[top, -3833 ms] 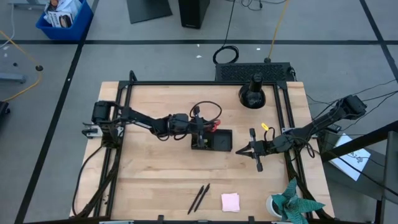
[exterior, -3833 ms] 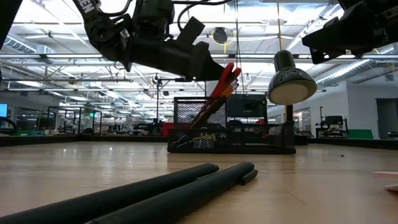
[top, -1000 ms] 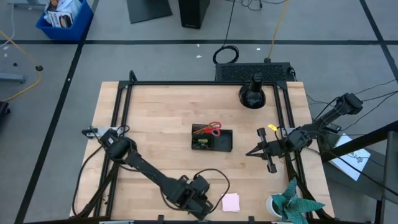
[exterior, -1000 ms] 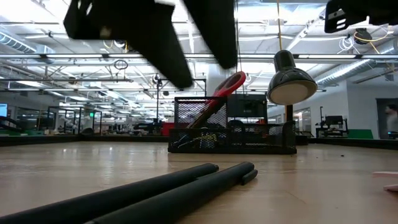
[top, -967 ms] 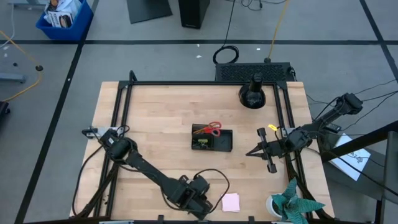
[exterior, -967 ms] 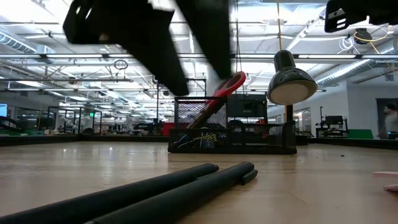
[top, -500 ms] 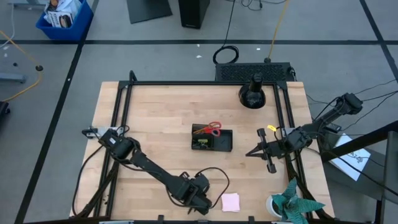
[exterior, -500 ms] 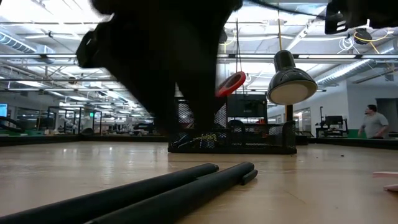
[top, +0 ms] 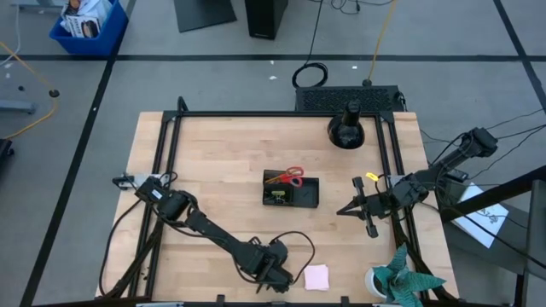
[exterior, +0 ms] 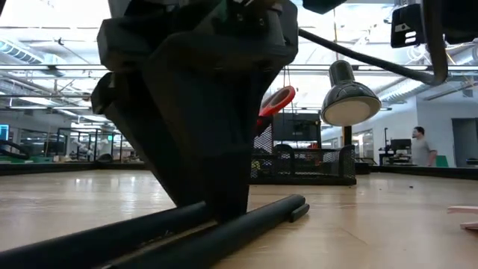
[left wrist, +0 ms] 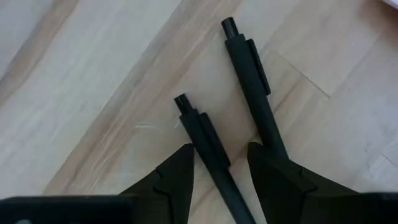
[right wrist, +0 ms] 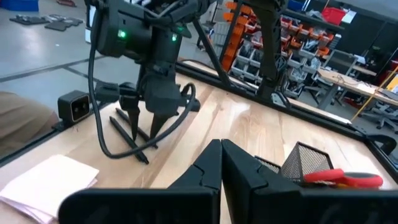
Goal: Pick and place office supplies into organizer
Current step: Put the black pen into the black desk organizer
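Dropped within the last second onto the nearer of two slim black plastic pens (left wrist: 210, 146) at the table's near edge, left gripper (left wrist: 219, 163) spread astride it, pick imminent; pink sticky pad (top: 316, 276) beside, black mesh organizer (top: 291, 193) unobstructed mid-table, right gripper (right wrist: 221, 163) closed, idle.

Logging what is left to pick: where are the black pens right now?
The black pens lie side by side near the table's front edge, under the left hand, with the pink sticky-note pad just beside them.
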`<state>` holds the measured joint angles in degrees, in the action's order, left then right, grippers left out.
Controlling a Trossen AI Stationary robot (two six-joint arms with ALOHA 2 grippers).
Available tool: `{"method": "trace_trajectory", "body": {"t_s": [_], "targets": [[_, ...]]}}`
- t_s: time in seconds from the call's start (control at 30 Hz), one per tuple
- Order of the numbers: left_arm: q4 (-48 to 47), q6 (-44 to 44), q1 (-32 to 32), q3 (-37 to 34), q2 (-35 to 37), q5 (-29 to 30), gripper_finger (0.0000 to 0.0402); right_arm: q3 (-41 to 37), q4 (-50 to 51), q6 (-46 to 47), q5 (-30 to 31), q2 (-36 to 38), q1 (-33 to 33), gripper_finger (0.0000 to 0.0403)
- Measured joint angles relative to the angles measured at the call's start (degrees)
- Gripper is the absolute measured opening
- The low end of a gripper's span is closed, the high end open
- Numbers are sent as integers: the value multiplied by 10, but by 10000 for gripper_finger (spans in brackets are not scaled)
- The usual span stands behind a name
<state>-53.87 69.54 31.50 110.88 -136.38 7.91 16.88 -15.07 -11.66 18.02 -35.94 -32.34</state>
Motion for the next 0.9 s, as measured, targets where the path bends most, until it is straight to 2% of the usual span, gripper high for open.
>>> {"method": "trace_trajectory", "body": {"t_s": [0.27, 0.4, 0.5, 0.77, 0.9], "targets": [[-70, -5, 6, 2, -16, -21, 159, 0, 1, 4, 0, -1, 0, 0], [-73, -10, 6, 1, -17, -30, 153, 0, 1, 4, 1, -1, 0, 0], [-66, -14, 6, 1, -17, -42, 126, 0, 1, 5, 1, -1, 0, 0], [-26, -41, 7, -2, -17, -33, 17, -1, 12, 20, -1, -1, 0, 0], [-5, -75, 9, -3, -16, 1, 23, -16, -3, 20, -1, -1, 0, 0]]}}
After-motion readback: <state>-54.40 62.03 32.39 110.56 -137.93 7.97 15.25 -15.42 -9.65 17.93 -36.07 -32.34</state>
